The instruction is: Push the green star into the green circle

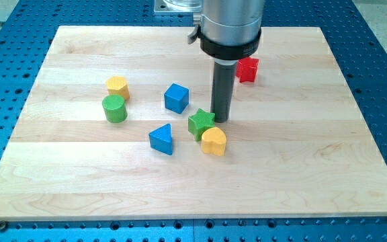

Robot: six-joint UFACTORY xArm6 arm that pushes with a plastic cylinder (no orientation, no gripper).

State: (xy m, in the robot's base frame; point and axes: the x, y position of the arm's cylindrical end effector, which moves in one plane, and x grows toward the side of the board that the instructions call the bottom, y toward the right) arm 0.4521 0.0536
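My tip (220, 119), a plain rod end effector with no jaws to spread or press, touches the green star (200, 123) just to its left. The yellow heart (213, 141) sits just below it, touching the star. The green circle (114, 108) stands well apart to its left on the table (301, 168), beside a yellow hexagon (117, 87).

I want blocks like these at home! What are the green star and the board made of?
Green star: probably plastic, matte with fine ridges, maybe 3D-printed. Board: pale wood, with visible grain and plank seams, smooth finish. My tip sits at the star's right edge.
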